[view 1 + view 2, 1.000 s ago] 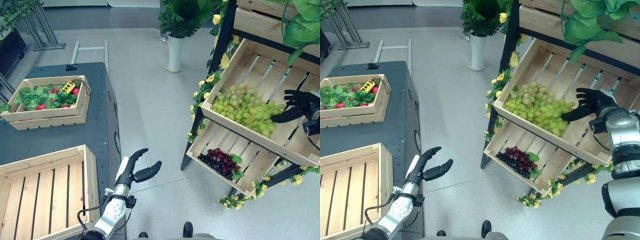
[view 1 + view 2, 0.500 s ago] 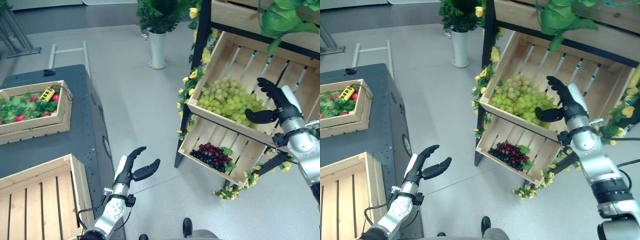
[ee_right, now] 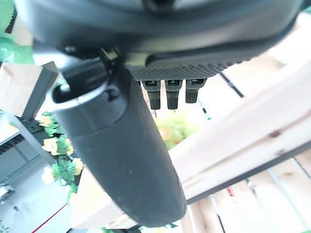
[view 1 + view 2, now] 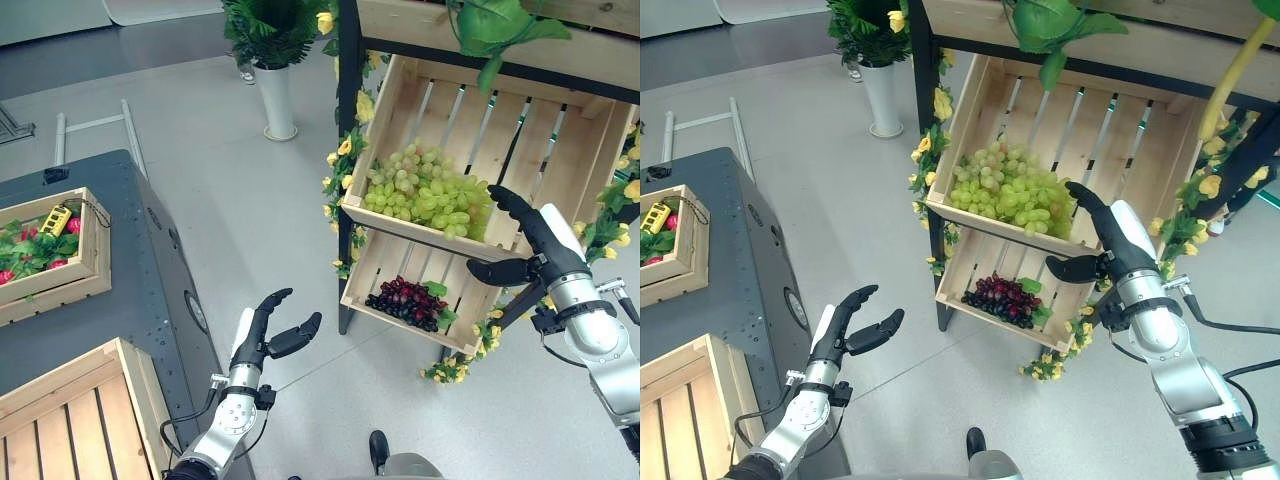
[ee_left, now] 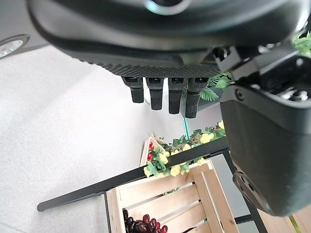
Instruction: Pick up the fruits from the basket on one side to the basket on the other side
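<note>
A heap of green grapes (image 4: 425, 195) lies in the tilted upper crate (image 4: 560, 140) of a wooden stand. Dark purple grapes (image 4: 405, 300) lie in the lower crate (image 4: 475, 310). My right hand (image 4: 535, 252) is open, fingers straight, at the upper crate's front right corner, just right of the green grapes and not touching them. The right wrist view has its straight fingers (image 3: 167, 94) past the crate's front board. Over the floor beside the dark table (image 4: 130, 310), my left hand (image 4: 262, 335) hangs open and holds nothing. An empty slatted crate (image 4: 70, 425) rests on that table.
A second crate (image 4: 60, 285) with green leaves, red fruit and a yellow object sits further back on the table. Yellow flowers and leaves trim the stand. A white vase with a plant (image 4: 273, 100) stands on the grey floor behind.
The camera has swung right, so the whole scene has slid left. My right hand has dropped slightly toward the upper crate's front edge. The left hand keeps its pose.
</note>
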Available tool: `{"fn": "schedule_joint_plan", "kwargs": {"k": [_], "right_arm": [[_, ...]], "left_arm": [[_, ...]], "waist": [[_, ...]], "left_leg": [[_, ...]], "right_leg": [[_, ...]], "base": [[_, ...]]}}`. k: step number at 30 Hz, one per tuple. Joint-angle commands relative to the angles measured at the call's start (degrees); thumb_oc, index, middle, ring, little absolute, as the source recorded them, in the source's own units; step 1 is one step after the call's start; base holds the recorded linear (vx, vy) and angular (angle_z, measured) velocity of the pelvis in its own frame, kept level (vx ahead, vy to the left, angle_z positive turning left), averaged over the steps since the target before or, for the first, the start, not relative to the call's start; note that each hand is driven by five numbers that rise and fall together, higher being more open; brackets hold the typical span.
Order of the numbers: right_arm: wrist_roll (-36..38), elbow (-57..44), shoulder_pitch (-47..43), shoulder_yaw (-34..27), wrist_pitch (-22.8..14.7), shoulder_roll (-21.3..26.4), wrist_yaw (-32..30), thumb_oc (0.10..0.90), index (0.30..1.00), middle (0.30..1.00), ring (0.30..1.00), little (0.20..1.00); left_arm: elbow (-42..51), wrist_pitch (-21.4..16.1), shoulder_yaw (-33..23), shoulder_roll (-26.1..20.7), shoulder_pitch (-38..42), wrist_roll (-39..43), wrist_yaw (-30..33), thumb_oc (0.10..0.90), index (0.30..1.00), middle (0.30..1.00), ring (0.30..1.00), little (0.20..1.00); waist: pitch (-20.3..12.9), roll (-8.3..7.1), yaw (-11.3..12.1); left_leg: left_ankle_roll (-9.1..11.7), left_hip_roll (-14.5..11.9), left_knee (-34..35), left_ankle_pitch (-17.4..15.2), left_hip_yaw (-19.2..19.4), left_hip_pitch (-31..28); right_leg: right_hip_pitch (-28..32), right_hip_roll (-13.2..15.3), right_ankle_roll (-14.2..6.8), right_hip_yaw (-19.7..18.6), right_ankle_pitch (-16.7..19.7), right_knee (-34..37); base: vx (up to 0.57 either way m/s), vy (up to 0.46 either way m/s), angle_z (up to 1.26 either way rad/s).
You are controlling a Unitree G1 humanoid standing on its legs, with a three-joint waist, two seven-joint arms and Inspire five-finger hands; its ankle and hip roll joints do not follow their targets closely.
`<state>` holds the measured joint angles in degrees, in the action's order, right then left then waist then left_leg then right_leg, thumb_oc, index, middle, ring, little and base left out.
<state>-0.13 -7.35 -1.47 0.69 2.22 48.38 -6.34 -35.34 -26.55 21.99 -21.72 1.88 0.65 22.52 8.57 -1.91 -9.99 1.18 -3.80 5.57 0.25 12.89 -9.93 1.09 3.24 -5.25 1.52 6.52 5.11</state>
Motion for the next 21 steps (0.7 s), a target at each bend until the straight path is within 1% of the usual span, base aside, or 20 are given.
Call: {"fn": "schedule_joint_plan", "kwargs": {"k": [1,2,4,6,7,8,9,10,11,12,13,14,16,19,20,21], "right_arm": [[-1.85,-4.69,-5.63,-8.49,-7.55,1.6,-6.31,0.8,0.9,0.9,0.9,0.9],[-1.76,-4.83,-5.56,-8.55,-7.91,1.56,-6.38,0.8,0.9,0.9,0.9,0.9],[-2.07,-7.52,-4.79,-9.23,-10.52,1.11,-7.34,0.8,0.9,0.9,0.9,0.9],[-4.48,-9.6,-4.45,-9.23,-14.34,0.32,-10.47,0.8,0.9,0.9,0.9,0.9],[-7.83,-10.9,-4.41,-8.79,-17.42,-0.72,-13.93,0.8,0.9,0.9,0.9,0.9],[-8.33,-11.07,-4.42,-8.68,-18.47,-0.91,-14.54,0.8,0.9,0.9,0.9,0.9],[-10.86,-11.98,-4.83,-7.54,-21.06,-2.26,-16.43,0.8,0.9,0.9,0.9,0.9],[-11.37,-12.1,-4.93,-7.25,-21.42,-2.45,-16.78,0.8,0.9,0.9,0.9,0.9],[-13.03,-12.57,-5.5,-5.6,-23.07,-3.3,-17.54,0.8,0.9,0.9,0.9,0.9],[-13.42,-12.64,-5.73,-5.03,-23.67,-3.53,-17.55,0.8,0.9,0.9,0.9,0.9],[-14.5,-12.86,-6.08,-3.61,-24.3,-3.98,-17.56,0.8,0.9,0.9,0.9,0.9],[-15.39,-12.67,-6.67,-1.27,-25.68,-4.39,-17.21,0.8,0.9,0.9,0.9,0.9],[-16.74,-12.75,-7.35,0.78,-26.49,-4.66,-16.83,0.8,0.9,0.9,0.9,0.9],[-22.12,-11.8,-9.49,6.07,-28.32,-4.69,-17.23,0.8,0.9,0.9,0.9,0.9],[-22.67,-11.57,-10.61,8.36,-28.35,-4.43,-17.08,0.8,0.9,0.9,0.9,0.9],[-22.6,-11.39,-11.08,9.23,-28.36,-4.38,-16.74,0.8,0.9,0.9,0.9,0.9]], "left_arm": [[2.52,-3.71,-2.03,-0.86,4.23,-1.47,3.36,0.8,0.9,0.9,0.9,0.9],[2.53,-3.66,-2.02,-0.86,4.21,-1.5,3.37,0.8,0.9,0.9,0.9,0.9],[2.51,-3.45,-2.11,-0.93,4.11,-1.42,3.57,0.8,0.9,0.9,0.9,0.9],[2.32,-3.25,-2.04,-0.69,4.02,-1.48,3.94,0.8,0.9,0.9,0.9,0.9],[2.18,-3.17,-1.78,-0.39,3.91,-1.58,4.21,0.8,0.9,0.9,0.9,0.9],[2.17,-3.12,-1.72,-0.36,3.9,-1.6,4.28,0.8,0.9,0.9,0.9,0.9],[1.83,-3.0,-1.15,0.14,4.01,-1.93,4.88,0.8,0.9,0.9,0.9,0.9],[1.81,-2.97,-1.06,0.19,4.0,-1.97,4.98,0.8,0.9,0.9,0.9,0.9],[1.75,-2.86,-0.55,0.46,4.0,-2.16,5.46,0.8,0.9,0.9,0.9,0.9],[1.67,-2.85,-0.39,0.53,4.0,-2.24,5.6,0.8,0.9,0.9,0.9,0.9],[1.55,-2.79,-0.07,0.68,4.03,-2.32,5.75,0.8,0.9,0.9,0.9,0.9],[1.27,-2.7,0.52,0.95,4.11,-2.66,6.29,0.8,0.9,0.9,0.9,0.9],[1.11,-2.56,0.98,1.1,4.16,-3.14,6.84,0.8,0.9,0.9,0.9,0.9],[0.52,-1.96,2.25,1.27,4.63,-4.01,8.36,0.8,0.9,0.9,0.9,0.9],[-0.22,-2.02,2.74,1.43,4.88,-4.44,8.75,0.8,0.9,0.9,0.9,0.9],[-0.54,-2.0,2.92,1.49,4.98,-4.62,8.89,0.8,0.9,0.9,0.9,0.9]], "waist": [[-2.87,-0.59,0.7],[-2.88,-0.58,0.69],[-2.83,-0.44,0.55],[-2.86,-0.3,0.56],[-2.95,-0.12,0.72],[-2.98,-0.1,0.75],[-3.05,0.06,1.04],[-3.07,0.07,1.07],[-3.11,0.17,1.41],[-3.11,0.2,1.52],[-3.11,0.23,1.79],[-3.15,0.19,2.2],[-3.14,0.12,2.55],[-3.09,-0.02,3.37],[-3.14,-0.1,3.8],[-3.14,-0.14,3.93]], "left_leg": [[-2.96,2.75,-1.45,-9.26,0.82,-0.76],[-2.96,2.75,-1.44,-9.27,0.83,-0.76],[-3.01,2.82,-1.5,-9.32,0.81,-0.65],[-3.11,2.91,-1.61,-9.43,0.74,-0.59],[-3.18,2.95,-1.71,-9.57,0.6,-0.56],[-3.19,2.95,-1.75,-9.61,0.56,-0.56],[-3.24,2.97,-1.92,-9.75,0.37,-0.45],[-3.25,2.98,-1.96,-9.77,0.32,-0.43],[-3.3,3.02,-2.13,-9.89,0.1,-0.34],[-3.3,3.02,-2.2,-9.94,0.03,-0.31],[-3.33,3.05,-2.32,-10.04,-0.18,-0.23],[-3.35,3.09,-2.48,-10.14,-0.44,-0.1],[-3.32,3.11,-2.68,-10.22,-0.64,0.01],[-3.25,3.15,-3.11,-10.28,-1.2,0.28],[-3.24,3.18,-3.17,-10.29,-1.42,0.35],[-3.25,3.2,-3.24,-10.31,-1.53,0.4]], "right_leg": [[3.33,-0.77,-0.72,-2.82,-8.99,-3.9],[3.31,-0.77,-0.73,-2.84,-9.0,-3.92],[3.14,-0.85,-0.8,-3.02,-9.03,-4.0],[3.06,-0.94,-0.83,-3.21,-9.09,-4.05],[3.09,-0.93,-0.88,-3.23,-9.2,-4.05],[3.1,-0.93,-0.9,-3.23,-9.23,-4.05],[3.06,-0.88,-0.96,-3.06,-9.34,-4.12],[3.05,-0.88,-0.96,-3.04,-9.36,-4.13],[3.03,-0.83,-0.99,-2.9,-9.47,-4.21],[3.01,-0.8,-1.0,-2.8,-9.51,-4.26],[3.06,-0.75,-0.99,-2.65,-9.62,-4.23],[3.16,-0.66,-1.01,-2.39,-9.68,-4.12],[3.21,-0.56,-1.03,-2.06,-9.76,-4.13],[3.31,-0.34,-1.07,-1.25,-9.85,-4.23],[3.43,-0.24,-1.08,-0.82,-9.9,-4.13],[3.47,-0.21,-1.07,-0.66,-9.92,-4.11]], "base": [[0.01,0.003,-0.05],[0.01,0.002,-0.09],[0.01,0.001,-0.1],[0.01,0.0,-0.05],[0.01,-0.003,-0.04],[0.0,0.0,0.0],[0.0,0.0,0.0],[0.0,0.0,0.0],[0.0,0.0,0.0],[0.0,0.0,0.0],[0.0,-0.032,0.01],[-0.01,-0.042,0.01],[-0.01,-0.037,0.02],[-0.01,-0.042,0.05],[-0.01,-0.04,0.06],[-0.01,-0.061,0.1]]}}
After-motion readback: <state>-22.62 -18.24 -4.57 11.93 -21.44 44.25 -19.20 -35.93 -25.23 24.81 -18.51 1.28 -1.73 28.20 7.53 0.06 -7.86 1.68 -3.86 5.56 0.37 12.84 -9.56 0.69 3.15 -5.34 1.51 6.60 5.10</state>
